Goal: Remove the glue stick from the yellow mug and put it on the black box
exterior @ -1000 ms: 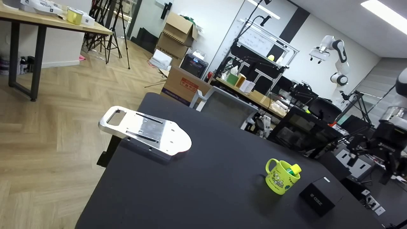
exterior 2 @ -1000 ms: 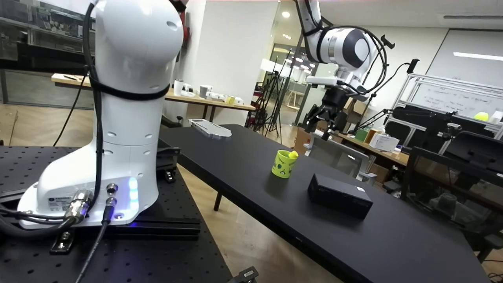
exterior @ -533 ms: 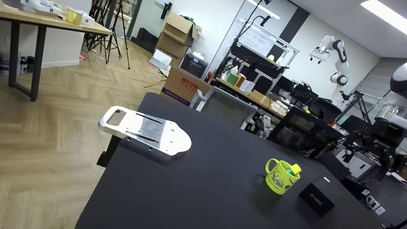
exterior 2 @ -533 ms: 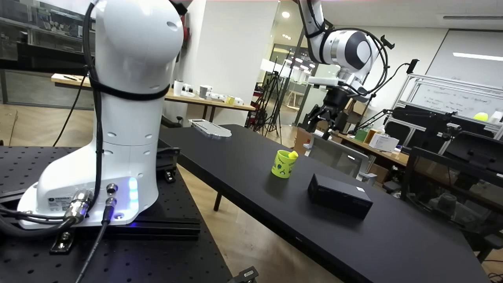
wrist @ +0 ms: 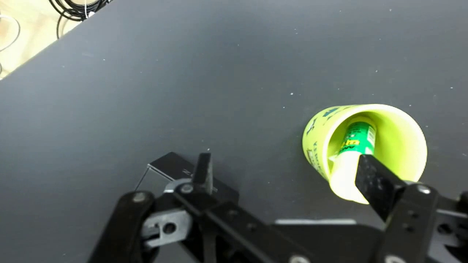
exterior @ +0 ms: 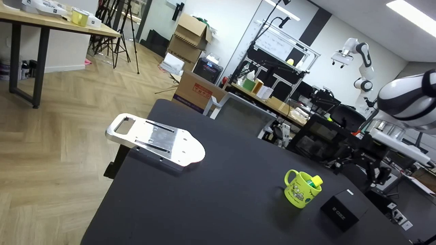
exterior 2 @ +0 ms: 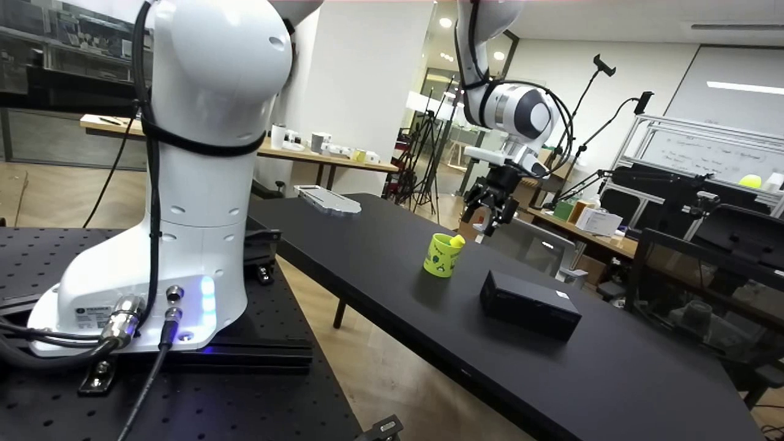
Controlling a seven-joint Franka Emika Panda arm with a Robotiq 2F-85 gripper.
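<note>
The yellow mug stands upright on the dark table in both exterior views (exterior: pixel 295 194) (exterior 2: pixel 438 258). Its open mouth shows at the right of the wrist view (wrist: pixel 315 146). The glue stick leans inside it, with its yellow cap above the rim (exterior: pixel 316 180) (exterior 2: pixel 456 241); its green label shows in the wrist view (wrist: pixel 357 137). The black box (exterior: pixel 340 212) (exterior 2: pixel 530 305) lies beside the mug, partly behind a finger in the wrist view (wrist: pixel 170 164). My gripper (exterior: pixel 356 175) (exterior 2: pixel 478 225) (wrist: pixel 284 160) is open and empty, above and apart from the mug. One finger overlaps the cap in the wrist view.
A silver slotted plate (exterior: pixel 158 141) (exterior 2: pixel 329 201) lies at one end of the table (exterior: pixel 204 211). A mesh chair (exterior: pixel 238 114) (exterior 2: pixel 528 246) stands against the table's long edge. The arm's white base (exterior 2: pixel 196 263) stands on a black perforated bench (exterior 2: pixel 269 398).
My gripper has moved over toward the mug and come lower, mostly in the last half second. The mug, glue stick and black box have not moved.
</note>
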